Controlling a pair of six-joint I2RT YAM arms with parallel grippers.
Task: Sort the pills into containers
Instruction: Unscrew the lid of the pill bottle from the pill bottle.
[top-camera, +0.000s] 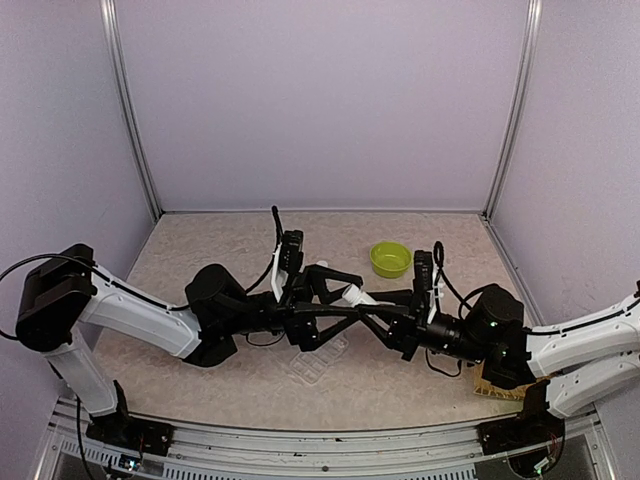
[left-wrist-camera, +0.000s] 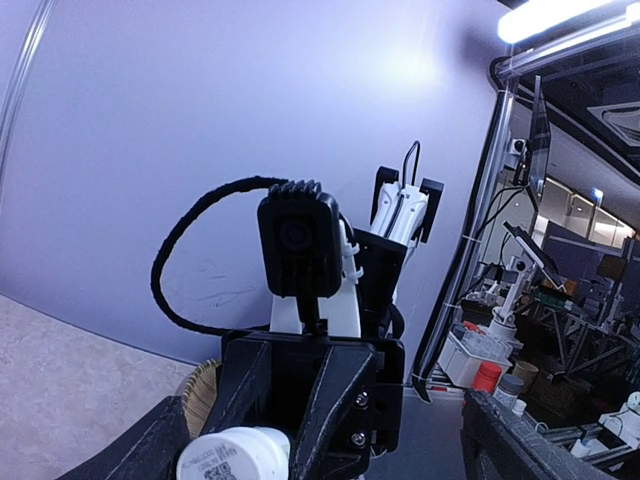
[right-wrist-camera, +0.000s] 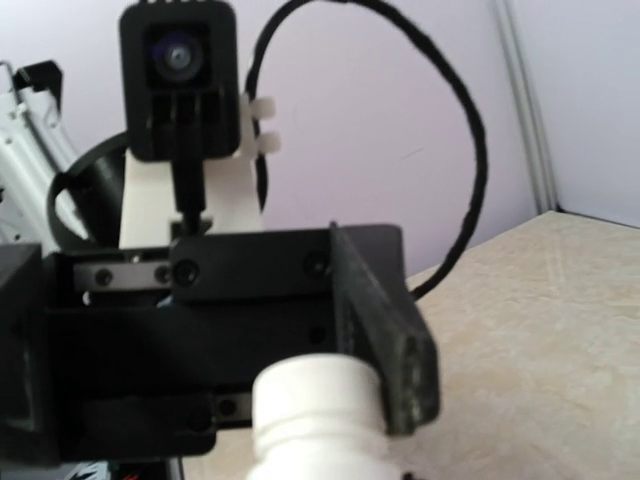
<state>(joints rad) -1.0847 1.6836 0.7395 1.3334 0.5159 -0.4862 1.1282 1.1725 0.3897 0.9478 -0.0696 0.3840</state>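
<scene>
We see both arms meeting over the middle of the table (top-camera: 200, 245), wrists facing each other. The right gripper (left-wrist-camera: 285, 440) is clamped on a small white bottle (left-wrist-camera: 232, 458), held roughly level, with its printed end pointing toward the left wrist camera. The left gripper (top-camera: 345, 293) is spread wide. In the left wrist view its fingers (left-wrist-camera: 150, 450) sit far apart at the bottom corners of the frame, either side of the bottle's end. In the right wrist view one left finger stands just beside the bottle's ridged white neck at its 3 o'clock, and we cannot tell if it touches. From the top view the bottle is the white patch between the two black grippers, just right of table centre. The clear pill box (top-camera: 320, 365) lies flat on the table at 6 o'clock from the bottle, directly under the joined grippers and toward the near edge, partly covered by the arms. We can only faintly make out its row of compartments, and we cannot tell whether the lids are up. The pills are too small to pick out in any view. A lime-green bowl (top-camera: 390, 259) sits at 1 o'clock from the bottle, well apart from the pill box and near the back of the table. A tan woven basket (top-camera: 493, 385) pokes out under the right arm at 4 o'clock, by the near right edge.
</scene>
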